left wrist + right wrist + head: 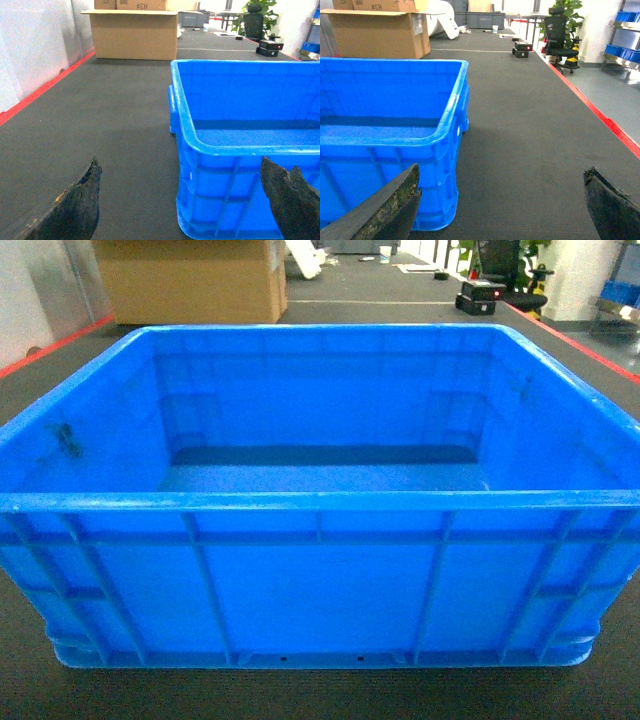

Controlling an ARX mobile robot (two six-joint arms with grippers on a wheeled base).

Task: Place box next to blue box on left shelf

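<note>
Warehouse-like lab: cardboard boxes [135, 32], shelving [622, 37]

You've got the box [320, 580]: big bright-blue ribbed crate, open top, empty, upright and square-on, sitting on dark floor matting.

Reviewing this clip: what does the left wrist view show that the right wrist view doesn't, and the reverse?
Only the left wrist view: the crate's left corner, the pale wall along the red floor line, and the open left gripper. Only the right wrist view: the crate's right corner and the open right gripper. Both: the blue crate, empty, the cardboard box and the dark floor.
</note>
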